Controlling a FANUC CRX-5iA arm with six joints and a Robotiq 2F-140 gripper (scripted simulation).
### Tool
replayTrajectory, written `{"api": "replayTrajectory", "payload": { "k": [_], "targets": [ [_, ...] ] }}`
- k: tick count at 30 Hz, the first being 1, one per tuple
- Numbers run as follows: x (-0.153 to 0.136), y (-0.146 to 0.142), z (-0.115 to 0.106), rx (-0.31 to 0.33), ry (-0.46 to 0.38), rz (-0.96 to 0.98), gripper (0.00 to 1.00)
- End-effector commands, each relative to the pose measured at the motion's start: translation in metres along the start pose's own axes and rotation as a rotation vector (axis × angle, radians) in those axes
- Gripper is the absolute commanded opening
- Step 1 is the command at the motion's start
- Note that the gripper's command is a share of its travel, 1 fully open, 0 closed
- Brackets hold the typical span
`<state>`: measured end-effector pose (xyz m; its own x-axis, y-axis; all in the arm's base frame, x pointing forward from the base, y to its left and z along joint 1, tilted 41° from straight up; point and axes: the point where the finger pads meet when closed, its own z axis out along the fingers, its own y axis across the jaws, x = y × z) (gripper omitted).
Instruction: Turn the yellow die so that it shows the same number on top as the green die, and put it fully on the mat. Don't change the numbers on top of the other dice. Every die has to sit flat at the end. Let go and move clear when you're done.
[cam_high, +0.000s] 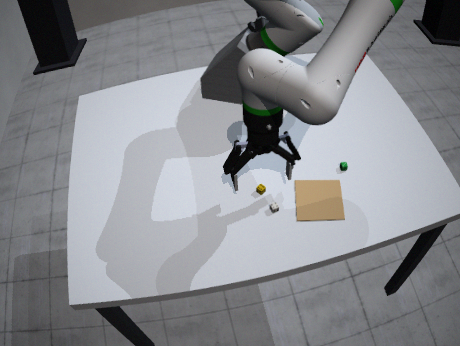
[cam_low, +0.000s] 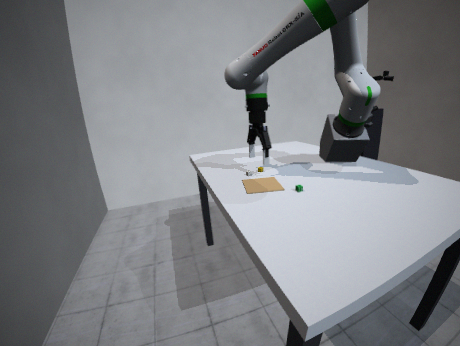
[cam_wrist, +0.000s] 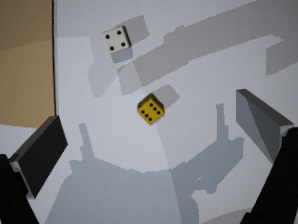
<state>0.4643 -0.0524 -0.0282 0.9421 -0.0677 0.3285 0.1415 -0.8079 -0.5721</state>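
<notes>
The yellow die (cam_high: 261, 189) sits flat on the white table, left of the tan mat (cam_high: 319, 200). It also shows in the wrist view (cam_wrist: 152, 108), turned askew, with six pips on top. My gripper (cam_high: 261, 180) hangs open and empty just above the yellow die, one finger on each side of it and apart from it. In the wrist view the fingers frame the die. The green die (cam_high: 343, 166) lies on the table beyond the mat's far right corner; its pips are too small to read. The yellow die (cam_low: 260, 169) and green die (cam_low: 299, 188) also show in the exterior view.
A white die (cam_high: 274, 207) (cam_wrist: 117, 39) showing four pips lies close to the mat's left edge (cam_wrist: 27, 56), near the yellow die. The robot base (cam_low: 350, 140) stands at the table's far side.
</notes>
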Motion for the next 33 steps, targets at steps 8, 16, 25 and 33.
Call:
{"api": "replayTrajectory", "payload": {
  "k": [8,16,25,33],
  "targets": [
    [0.0,0.0,0.0,0.0,0.0,0.0,1.0],
    [0.003,-0.001,0.0,0.0,0.0,0.0,1.0],
    [0.042,-0.012,0.0,0.0,0.0,0.0,1.0],
    [0.066,-0.019,0.0,0.0,0.0,0.0,1.0]
  ]
}}
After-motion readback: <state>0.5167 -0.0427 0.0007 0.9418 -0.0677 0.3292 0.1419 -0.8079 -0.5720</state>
